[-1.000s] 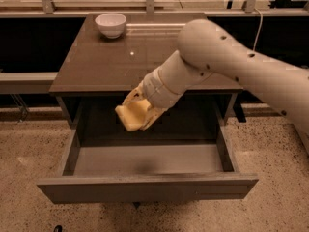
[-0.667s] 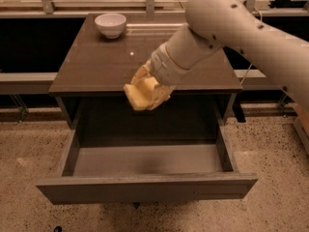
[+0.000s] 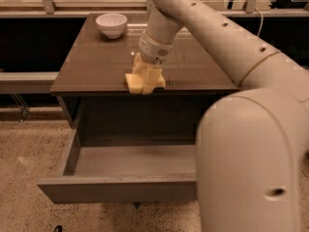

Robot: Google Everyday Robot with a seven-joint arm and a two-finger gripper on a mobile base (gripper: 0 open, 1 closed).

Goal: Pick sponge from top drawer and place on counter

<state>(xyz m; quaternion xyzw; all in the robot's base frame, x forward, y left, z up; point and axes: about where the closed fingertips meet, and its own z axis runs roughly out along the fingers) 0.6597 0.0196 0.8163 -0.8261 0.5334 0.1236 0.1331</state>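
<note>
My gripper (image 3: 147,82) hangs over the front edge of the glossy dark brown counter (image 3: 91,62), near its middle. It is shut on the pale-yellow sponge (image 3: 135,81), which sits low at the counter's edge; I cannot tell whether it touches the surface. The yellowish fingers (image 3: 153,75) clasp the sponge from above. The top drawer (image 3: 116,190) stands pulled out below, and its smooth grey interior (image 3: 130,161) shows nothing in it. My large pale arm hides the drawer's right part.
A white bowl (image 3: 111,24) stands at the back left of the counter. Speckled floor (image 3: 29,144) lies left of the cabinet. A low shelf or bench (image 3: 24,79) runs along the left, with railing posts behind the counter.
The gripper has carried the sponge from above the open drawer level and back to the counter's front edge. My arm now fills the right foreground.
</note>
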